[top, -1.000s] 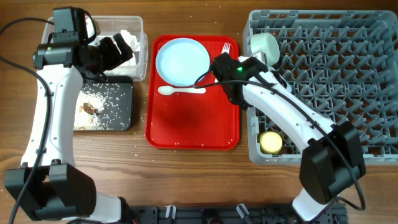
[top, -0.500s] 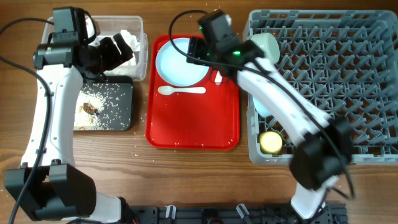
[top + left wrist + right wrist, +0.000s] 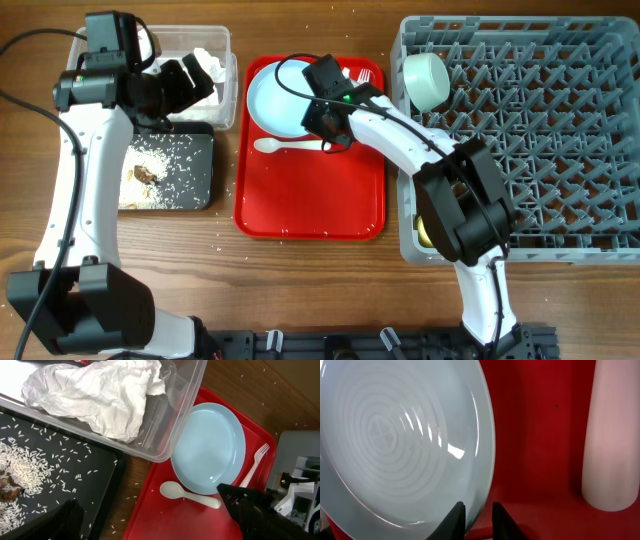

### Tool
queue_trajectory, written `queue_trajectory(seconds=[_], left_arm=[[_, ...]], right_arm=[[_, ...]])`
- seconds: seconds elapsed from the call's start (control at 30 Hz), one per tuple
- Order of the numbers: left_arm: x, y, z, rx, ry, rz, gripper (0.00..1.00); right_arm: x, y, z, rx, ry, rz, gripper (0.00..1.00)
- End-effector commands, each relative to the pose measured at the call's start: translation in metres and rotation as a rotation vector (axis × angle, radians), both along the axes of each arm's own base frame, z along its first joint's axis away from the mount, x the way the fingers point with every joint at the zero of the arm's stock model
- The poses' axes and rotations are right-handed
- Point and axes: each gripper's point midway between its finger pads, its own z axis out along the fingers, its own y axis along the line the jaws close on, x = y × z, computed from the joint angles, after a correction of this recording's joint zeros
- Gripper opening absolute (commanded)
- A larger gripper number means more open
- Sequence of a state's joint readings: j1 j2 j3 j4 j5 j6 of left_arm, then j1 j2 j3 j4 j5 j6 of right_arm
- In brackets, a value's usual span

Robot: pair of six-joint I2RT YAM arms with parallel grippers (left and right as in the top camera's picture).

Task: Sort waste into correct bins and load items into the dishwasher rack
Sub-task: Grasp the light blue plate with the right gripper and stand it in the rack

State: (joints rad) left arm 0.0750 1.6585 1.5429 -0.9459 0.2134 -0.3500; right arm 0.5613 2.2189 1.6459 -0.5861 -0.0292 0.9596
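The light blue plate (image 3: 280,95) lies at the back of the red tray (image 3: 310,205). My right gripper (image 3: 322,112) is at the plate's right edge. In the right wrist view its fingers (image 3: 477,510) are narrowly open and straddle the plate's rim (image 3: 405,440). The white spoon (image 3: 290,146) lies in front of the plate and the white fork (image 3: 363,75) to its right. My left gripper (image 3: 185,80) hangs open and empty over the clear tub (image 3: 222,40), which holds the crumpled napkin (image 3: 100,395). A pale bowl (image 3: 425,78) and the yellow cup (image 3: 435,230) sit in the grey rack (image 3: 560,140).
The black tray (image 3: 195,170) with rice and brown scraps (image 3: 150,172) sits in front of the clear tub. Loose rice grains lie on the wood around it. The right arm stretches from the table's front edge across the rack's left side.
My right gripper has swung left from the tray's right edge, near the rack, to the plate's rim. The left arm has not moved.
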Motion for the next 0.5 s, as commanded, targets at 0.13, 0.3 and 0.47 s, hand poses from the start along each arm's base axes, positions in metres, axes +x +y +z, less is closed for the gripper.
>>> queue_trajectory(seconds=[0.13, 0.3, 0.47], left_arm=[[0.002, 0.002, 0.003, 0.003, -0.009, 0.003, 1.00], [0.002, 0.002, 0.003, 0.003, -0.009, 0.003, 1.00], [0.002, 0.002, 0.003, 0.003, -0.010, 0.003, 1.00]], right_arm=[[-0.003, 0.002, -0.010, 0.031, 0.040, -0.052, 0.20], [-0.009, 0.009, -0.030, 0.080, 0.110, -0.082, 0.04], [0.016, -0.007, 0.047, 0.086, -0.077, 0.067, 0.05]])
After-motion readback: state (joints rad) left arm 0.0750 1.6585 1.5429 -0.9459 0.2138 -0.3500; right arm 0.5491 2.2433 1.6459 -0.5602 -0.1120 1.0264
